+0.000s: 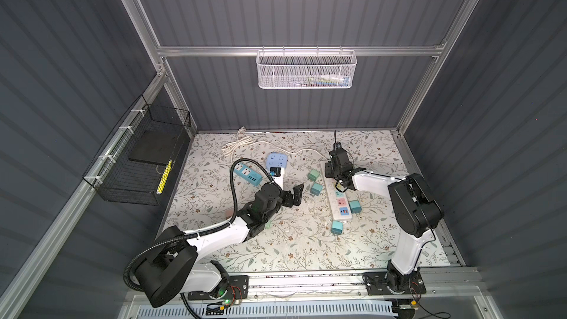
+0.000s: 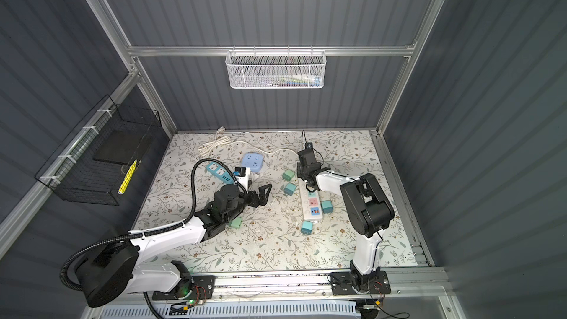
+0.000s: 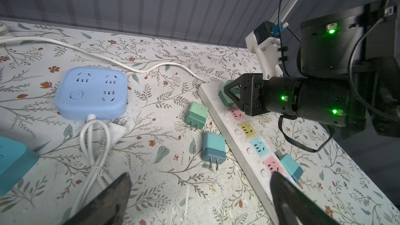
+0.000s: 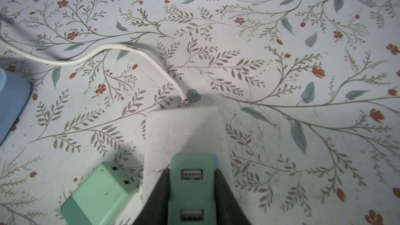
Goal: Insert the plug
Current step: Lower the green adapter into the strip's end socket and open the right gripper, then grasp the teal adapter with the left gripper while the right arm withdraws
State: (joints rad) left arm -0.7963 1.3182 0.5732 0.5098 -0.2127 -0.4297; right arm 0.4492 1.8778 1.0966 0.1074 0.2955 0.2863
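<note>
Right wrist view shows the right gripper clamped on a mint-green cube plug, its dark fingers tight against two opposite sides. The plug stands on the cord end of a long white plastic power strip. Whether its prongs are seated is hidden. The two USB ports on the plug's face show only here, because in both top views the gripper covers the plug.

The strip lies right of centre on the floral table mat, cord end toward the grey back wall. Bare mat lies between the strip and the mat's right edge, and all along the near edge. The left gripper hovers over bare mat with its jaws wide apart, holding nothing, near the loose plugs but apart from them.

There are six cube plugs, the held one and five loose:
- a green one and a teal one just left of the strip
- a teal one just beside its right edge
- a teal one off its near end
- a green one beside the left arm

There are three power strips: the white one, a pale blue rounded square one and a teal bar-shaped one.

Only the left wrist view shows the white strip's coloured sockets plainly, among them a yellow socket.
</note>
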